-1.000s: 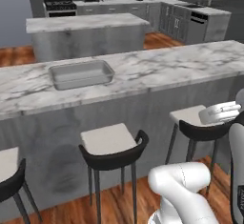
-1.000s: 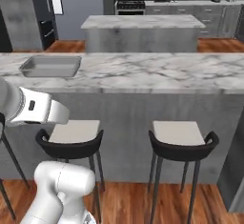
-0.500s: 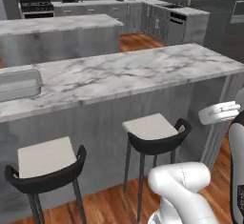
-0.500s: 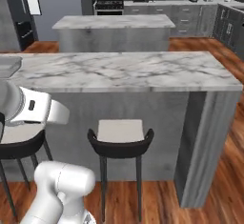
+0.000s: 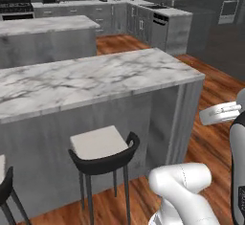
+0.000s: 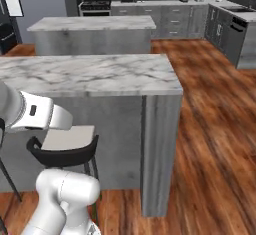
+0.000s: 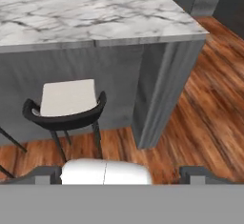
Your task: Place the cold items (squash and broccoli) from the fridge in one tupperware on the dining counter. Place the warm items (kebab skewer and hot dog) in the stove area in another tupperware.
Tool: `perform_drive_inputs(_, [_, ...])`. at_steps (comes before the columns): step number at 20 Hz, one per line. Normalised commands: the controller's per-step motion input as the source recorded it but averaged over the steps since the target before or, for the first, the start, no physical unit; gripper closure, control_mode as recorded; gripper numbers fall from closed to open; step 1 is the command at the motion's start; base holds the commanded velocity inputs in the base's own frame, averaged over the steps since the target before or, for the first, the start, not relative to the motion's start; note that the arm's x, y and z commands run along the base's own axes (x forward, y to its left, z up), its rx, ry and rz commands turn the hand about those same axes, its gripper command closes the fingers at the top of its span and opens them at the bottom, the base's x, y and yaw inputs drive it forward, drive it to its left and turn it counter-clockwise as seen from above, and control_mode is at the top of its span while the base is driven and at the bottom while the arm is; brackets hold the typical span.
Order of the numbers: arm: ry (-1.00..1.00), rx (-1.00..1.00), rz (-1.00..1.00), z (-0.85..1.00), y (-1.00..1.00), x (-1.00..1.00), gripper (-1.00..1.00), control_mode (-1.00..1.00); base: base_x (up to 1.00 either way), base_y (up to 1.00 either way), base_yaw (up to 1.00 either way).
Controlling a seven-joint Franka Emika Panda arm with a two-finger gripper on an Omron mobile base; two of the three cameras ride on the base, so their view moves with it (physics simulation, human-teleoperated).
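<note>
My gripper (image 7: 121, 174) is open; its dark fingertips (image 7: 47, 175) stand wide apart at the bottom of the hand view with nothing between them. It hangs low in front of the marble dining counter (image 7: 95, 15), pointing at the counter's right end and the stool below it. The same counter (image 5: 95, 78) (image 6: 90, 74) runs across both base views. The stove (image 6: 95, 4) (image 5: 16, 6) stands at the back wall. The squash, broccoli, kebab skewer, hot dog and tupperware are out of view.
A black stool with a pale seat (image 5: 98, 145) (image 6: 65, 141) (image 7: 66, 99) stands against the counter, close to my arm. A second island (image 5: 45, 39) (image 6: 92, 34) lies behind. Open wooden floor (image 6: 210, 129) stretches to the right of the counter's end.
The whole picture has shifted: the base has driven right along the counter. The grey container on the counter slid out past the left edge. The gripper stays open.
</note>
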Motion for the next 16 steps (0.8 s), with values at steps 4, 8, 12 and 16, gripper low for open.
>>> perform_drive_inputs(4, [0.00, 0.00, 0.00, 0.00, 0.00, 0.00, -1.00, 1.00, 0.17, -1.00, -0.05])
perform_drive_inputs(8, [0.00, 0.00, 0.00, 0.00, 0.00, 0.00, -1.00, 1.00, 0.23, -1.00, -0.04])
perform_drive_inputs(12, [0.00, 0.00, 0.00, 0.00, 0.00, 0.00, -1.00, 1.00, 0.29, -1.00, -0.02])
perform_drive_inputs(16, [0.00, 0.00, 0.00, 0.00, 0.00, 0.00, -1.00, 1.00, 0.52, -1.00, 0.00])
